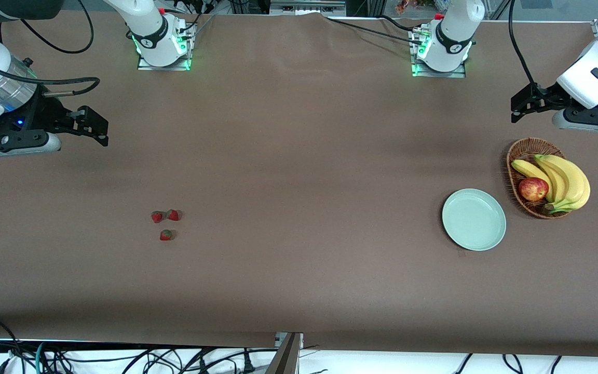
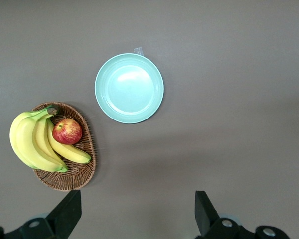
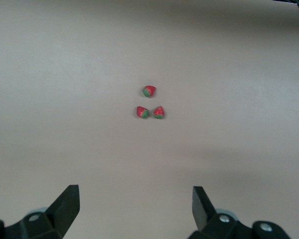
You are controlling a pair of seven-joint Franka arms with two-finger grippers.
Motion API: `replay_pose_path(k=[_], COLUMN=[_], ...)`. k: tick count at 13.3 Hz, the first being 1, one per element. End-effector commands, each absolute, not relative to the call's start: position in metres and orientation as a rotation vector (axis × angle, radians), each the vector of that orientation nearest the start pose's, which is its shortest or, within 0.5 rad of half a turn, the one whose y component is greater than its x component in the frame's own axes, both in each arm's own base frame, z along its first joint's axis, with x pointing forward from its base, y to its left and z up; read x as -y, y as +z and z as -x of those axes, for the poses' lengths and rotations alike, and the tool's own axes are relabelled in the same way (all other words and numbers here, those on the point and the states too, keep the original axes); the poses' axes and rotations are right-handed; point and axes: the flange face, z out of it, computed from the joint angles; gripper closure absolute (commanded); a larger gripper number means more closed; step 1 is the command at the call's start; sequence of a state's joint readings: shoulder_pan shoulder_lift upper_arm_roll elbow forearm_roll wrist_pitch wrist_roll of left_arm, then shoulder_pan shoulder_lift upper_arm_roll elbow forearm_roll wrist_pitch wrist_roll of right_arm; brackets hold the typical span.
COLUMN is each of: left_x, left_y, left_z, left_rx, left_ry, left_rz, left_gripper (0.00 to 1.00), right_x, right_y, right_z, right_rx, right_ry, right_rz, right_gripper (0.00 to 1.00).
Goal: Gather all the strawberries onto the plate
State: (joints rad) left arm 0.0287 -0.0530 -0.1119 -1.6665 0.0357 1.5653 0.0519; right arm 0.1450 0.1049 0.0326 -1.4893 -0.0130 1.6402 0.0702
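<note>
Strawberries (image 1: pixel 165 223) lie clustered on the table, well apart from both grippers' spread, empty fingers (image 3: pixel 67 201) (image 2: pixel 70 209).

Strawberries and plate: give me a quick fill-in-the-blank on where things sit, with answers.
1. The number of strawberries lying on the table is ____.
2. The plate holds ____ strawberries.
3. In the basket, beside the bananas, lies a red ____.
4. The left gripper and the right gripper both have their fingers ____.

Answers: three; no; apple; open
</note>
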Motion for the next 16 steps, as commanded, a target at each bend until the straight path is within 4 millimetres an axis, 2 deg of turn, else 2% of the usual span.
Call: replay_pose_path(k=[1,4,7,9,12,14,16], left_x=[0.046,0.046,0.047,0.054,0.057,0.058,0.057], left_y=[0.614,0.614,0.614,0.614,0.615,0.615,0.614], left_z=[-0.538,-0.538,-0.538,-0.539,-0.538,-0.538,-0.538], left_rx=[-0.210,-0.212,-0.212,-0.231,-0.236,-0.241,-0.241], left_ry=[0.084,0.084,0.084,0.071,0.069,0.071,0.076], left_rz=[3.113,3.113,3.113,3.110,3.109,3.110,3.110], left_gripper=[0.00,0.00,0.00,0.00,0.00,0.00,0.00], right_x=[-0.101,-0.104,-0.091,-0.081,-0.084,-0.084,-0.084], right_y=[0.609,0.615,0.611,0.610,0.610,0.581,0.552], right_z=[-0.581,-0.584,-0.589,-0.591,-0.591,-0.603,-0.599], right_rx=[0.156,0.163,0.132,0.098,0.108,0.136,0.193], right_ry=[-0.085,-0.117,-0.114,-0.111,-0.112,-0.037,0.070], right_rz=[3.148,3.145,3.147,3.146,3.150,3.156,3.193], right_gripper=[0.00,0.00,0.00,0.00,0.00,0.00,0.00])
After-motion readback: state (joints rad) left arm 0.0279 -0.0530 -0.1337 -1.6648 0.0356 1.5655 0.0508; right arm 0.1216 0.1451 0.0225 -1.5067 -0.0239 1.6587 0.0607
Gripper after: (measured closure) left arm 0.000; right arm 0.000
